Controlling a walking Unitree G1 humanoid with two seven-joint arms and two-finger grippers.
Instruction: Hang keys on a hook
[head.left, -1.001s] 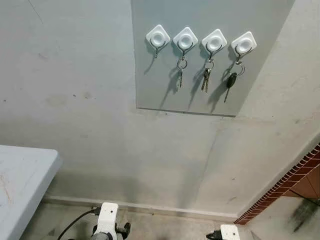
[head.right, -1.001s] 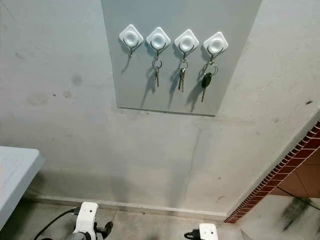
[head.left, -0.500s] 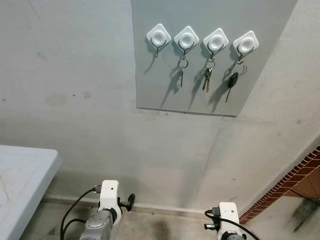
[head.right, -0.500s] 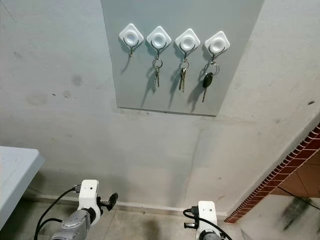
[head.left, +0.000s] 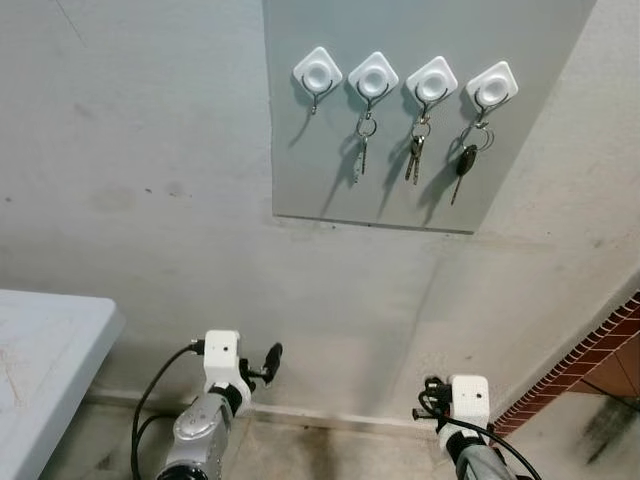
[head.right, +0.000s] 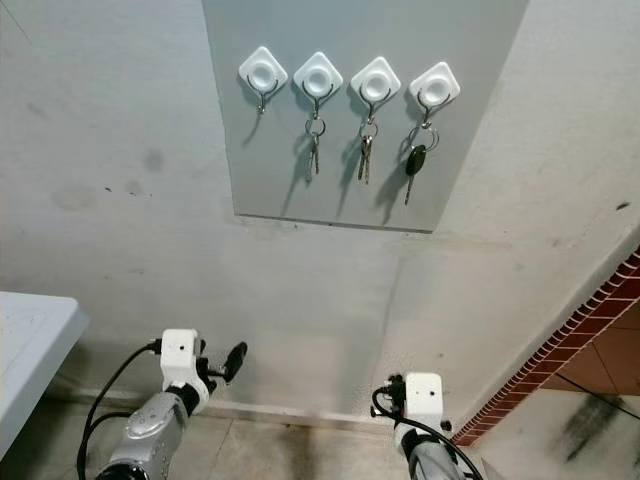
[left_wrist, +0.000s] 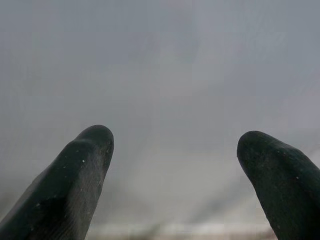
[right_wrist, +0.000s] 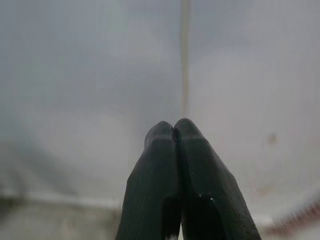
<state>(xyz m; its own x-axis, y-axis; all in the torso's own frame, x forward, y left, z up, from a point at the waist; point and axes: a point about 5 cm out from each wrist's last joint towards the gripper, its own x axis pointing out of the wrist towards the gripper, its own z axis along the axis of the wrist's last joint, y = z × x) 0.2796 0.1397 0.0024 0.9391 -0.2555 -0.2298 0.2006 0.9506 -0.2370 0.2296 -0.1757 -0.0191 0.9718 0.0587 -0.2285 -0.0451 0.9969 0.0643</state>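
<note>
1. The white table (head.left: 45, 350) at the far left is cut off by the picture's edge, so just one corner of its top can be seen
2. The left arm (head.left: 200, 430) rises from the bottom edge with most of its length cut off; a black cable loops beside it
3. The left gripper (left_wrist: 175, 145) points at the plain grey wall (head.left: 150, 200), fingers (left_wrist: 82, 165) spread wide with nothing between them
4. A grey panel (head.left: 330, 190) is fixed high on the wall, its top cut off by the frame
5. Four white diamond-shaped hooks (head.left: 317, 73) sit in a row on the panel; the leftmost one is bare
6. The second hook from the left carries a ring with a thin silver key (head.left: 361, 152); small, so how many keys are on it is hard to tell
7. The third hook carries a small bunch of keys (head.left: 412, 155), silver and brassy, hanging straight down
8. The fourth hook carries a ring with a black-headed key (head.left: 462, 162), tilted a little
9. The right arm (head.left: 470, 440) also comes up from the bottom edge, mostly out of frame
10. The right gripper (right_wrist: 173, 131) faces the wall low down, fingers pressed tight together; no key can be seen between them
11. A strip of red brick edging (head.left: 575, 365) runs along the lower right corner, partly cut off
</note>
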